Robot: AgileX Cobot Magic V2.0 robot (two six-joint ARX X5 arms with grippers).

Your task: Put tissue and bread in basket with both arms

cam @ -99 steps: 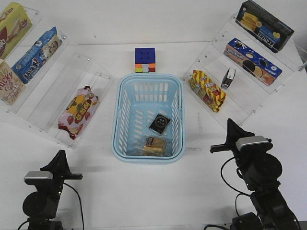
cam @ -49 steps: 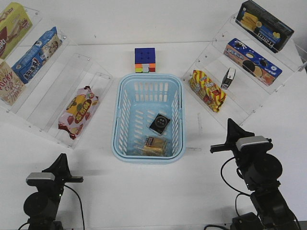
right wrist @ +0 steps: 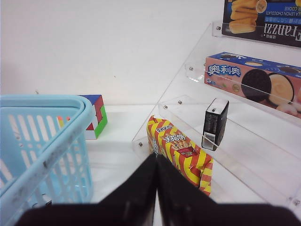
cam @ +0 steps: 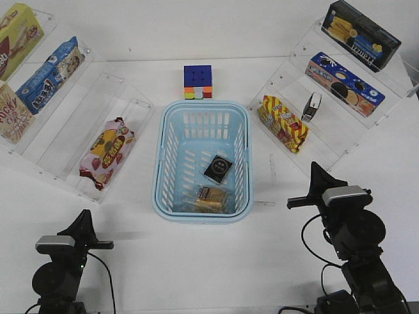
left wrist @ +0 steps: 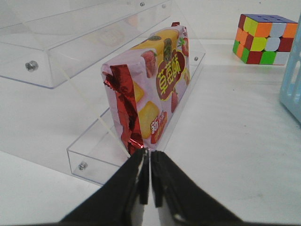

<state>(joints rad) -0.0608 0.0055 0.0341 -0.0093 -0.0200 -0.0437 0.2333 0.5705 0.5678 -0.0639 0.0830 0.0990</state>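
The tissue (cam: 218, 169) and the bread (cam: 211, 199) both lie inside the basket (cam: 162, 171) — the black pack toward the middle-right of the slotted floor, the wrapped bun just nearer, close to the near wall. The basket stands at the centre of the white table (cam: 196, 261), with a colour cube (cam: 198, 82) just beyond its far rim.

The left gripper (left wrist: 149, 175) sits low at the near left, well apart from the basket, its fingers pressed together with nothing between them; it faces a pink strawberry snack bag (cam: 107, 152) on the lowest step of the left clear shelf (cam: 72, 124). The right gripper (right wrist: 155, 181) — at the near right — likewise has its fingers closed and empty, facing a red-and-yellow snack bag (cam: 283, 123) and a small black-and-white pack (cam: 313, 106) on the right clear shelf (cam: 340, 131).
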